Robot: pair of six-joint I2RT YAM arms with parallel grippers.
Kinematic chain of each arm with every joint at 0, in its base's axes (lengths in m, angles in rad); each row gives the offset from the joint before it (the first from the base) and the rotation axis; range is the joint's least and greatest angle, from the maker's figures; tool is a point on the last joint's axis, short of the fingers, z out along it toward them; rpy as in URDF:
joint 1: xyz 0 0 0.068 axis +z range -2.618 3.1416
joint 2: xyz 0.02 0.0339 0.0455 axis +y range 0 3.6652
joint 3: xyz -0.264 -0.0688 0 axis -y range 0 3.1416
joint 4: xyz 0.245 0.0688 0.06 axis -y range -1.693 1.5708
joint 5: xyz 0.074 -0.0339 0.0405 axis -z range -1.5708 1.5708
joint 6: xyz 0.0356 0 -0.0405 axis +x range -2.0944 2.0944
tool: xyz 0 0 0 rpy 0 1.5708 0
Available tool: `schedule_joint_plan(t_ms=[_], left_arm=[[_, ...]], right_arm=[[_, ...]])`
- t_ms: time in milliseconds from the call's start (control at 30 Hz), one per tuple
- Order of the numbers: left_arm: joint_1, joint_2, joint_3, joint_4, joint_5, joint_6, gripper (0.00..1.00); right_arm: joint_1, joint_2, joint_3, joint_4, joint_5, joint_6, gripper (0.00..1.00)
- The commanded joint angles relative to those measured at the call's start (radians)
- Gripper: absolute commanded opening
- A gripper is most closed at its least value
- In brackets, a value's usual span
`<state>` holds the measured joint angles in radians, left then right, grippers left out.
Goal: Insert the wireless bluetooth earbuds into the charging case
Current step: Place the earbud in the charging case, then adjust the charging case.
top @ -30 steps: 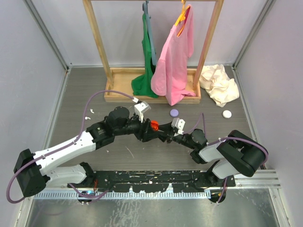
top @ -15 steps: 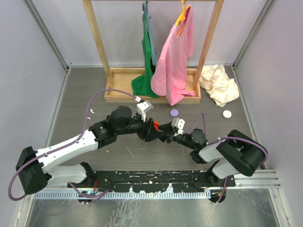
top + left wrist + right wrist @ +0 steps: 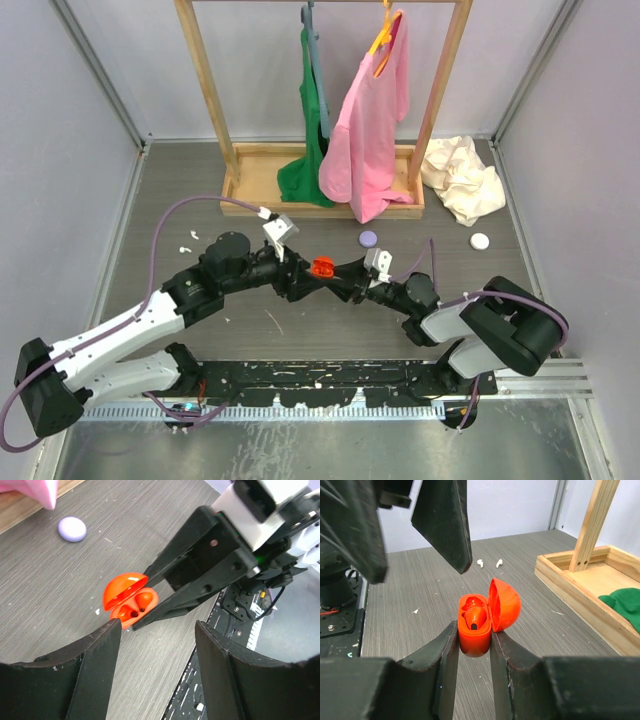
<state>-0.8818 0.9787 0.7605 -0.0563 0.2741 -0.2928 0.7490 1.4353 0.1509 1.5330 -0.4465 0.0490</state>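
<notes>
Item: orange case (image 3: 322, 267), mid-table in the overhead view, with its lid (image 3: 504, 605) hinged open at 3 o'clock of the base in the right wrist view. Holder: right gripper (image 3: 474, 632), jaws pinching the base from both sides. Contents: no earbud yet; both wells look empty. Attendant: left gripper (image 3: 157, 627), at 8 o'clock of the case in the overhead view, jaws spread with nothing between them, just short of the case. Nearby: a purple disc (image 3: 368, 239) at 2 o'clock of the case, and two white earbuds (image 3: 481, 563) on the table at 9 o'clock, well apart. Handling notes, as judgement: the step in hand looks like opening the lid and getting clear. The right grip belongs low on the base and off the hinge, so the lid swings free. The left fingers should back straight away from the opening, touching neither lid nor base. A light press on top settles an earbud that sits proud. Each earbud goes in stem first, lined up over its well before release.
</notes>
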Motion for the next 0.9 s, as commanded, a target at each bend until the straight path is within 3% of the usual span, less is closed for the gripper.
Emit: schedule_joint_plan(t_ms=[0,300,867], left_arm=[[0.050,-0.062,-0.045,0.081,0.047,0.027,0.62],[0.137,-0.148,-0.195,0.272,0.169,-0.016,0.64],[0.158,-0.190,-0.363,0.657,0.209,-0.118,0.66]], right_arm=[[-0.017,-0.043,0.009,0.148,-0.054,0.042,0.15],[-0.048,-0.096,0.031,0.149,-0.119,0.163,0.15],[-0.049,-0.189,0.068,0.141,-0.165,0.280,0.15]])
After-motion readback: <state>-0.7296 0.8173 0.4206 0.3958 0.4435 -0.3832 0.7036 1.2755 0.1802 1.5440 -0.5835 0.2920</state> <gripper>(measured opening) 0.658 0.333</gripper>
